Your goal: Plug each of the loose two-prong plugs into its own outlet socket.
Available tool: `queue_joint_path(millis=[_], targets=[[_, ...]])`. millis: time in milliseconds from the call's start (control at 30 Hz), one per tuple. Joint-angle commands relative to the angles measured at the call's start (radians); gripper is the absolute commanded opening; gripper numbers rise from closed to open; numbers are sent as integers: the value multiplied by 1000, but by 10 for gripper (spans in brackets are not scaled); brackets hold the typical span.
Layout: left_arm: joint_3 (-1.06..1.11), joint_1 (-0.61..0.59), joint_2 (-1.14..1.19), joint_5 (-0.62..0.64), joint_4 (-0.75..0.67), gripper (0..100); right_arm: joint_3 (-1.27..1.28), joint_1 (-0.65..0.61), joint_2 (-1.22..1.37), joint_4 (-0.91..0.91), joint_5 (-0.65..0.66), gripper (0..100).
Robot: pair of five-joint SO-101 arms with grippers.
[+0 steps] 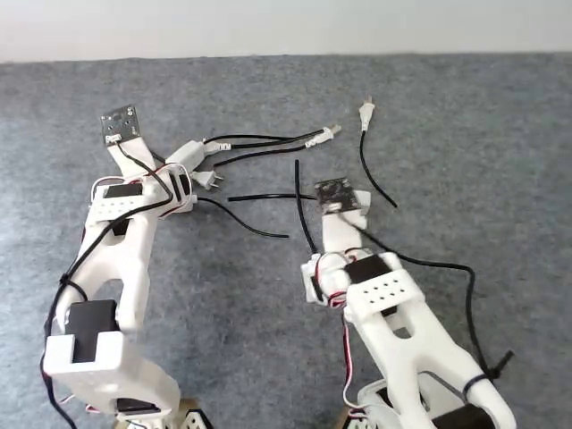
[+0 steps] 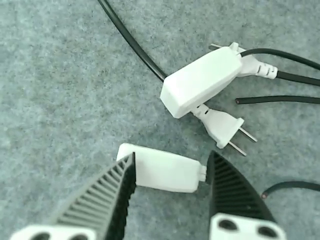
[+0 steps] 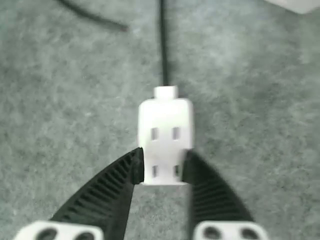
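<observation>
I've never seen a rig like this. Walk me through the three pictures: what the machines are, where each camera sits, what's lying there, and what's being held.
These are two small white robot arms, side by side on a grey, carpet-like table. The high view looks down over both. The other two pictures come from a camera on each arm's wrist, looking along its black fingers.

The left gripper is open around a plain white socket block. Beyond it lies a second white block, with a two-prong plug beside it, prongs bare.

The right gripper is closing on a slotted socket on a black cord.

Another loose plug lies farther off in the high view.
</observation>
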Motion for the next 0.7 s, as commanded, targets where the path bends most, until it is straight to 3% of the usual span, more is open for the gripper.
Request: queue_joint_path(millis=[0, 200, 667], targets=[[-39, -5, -3, 6, -18, 221, -89, 107, -36, 36, 12, 26], [-39, -5, -3, 6, -18, 221, -118, 226, -27, 61, 14, 10], [-39, -6, -3, 6, -15, 221, -49, 136, 101, -4, 74, 10]])
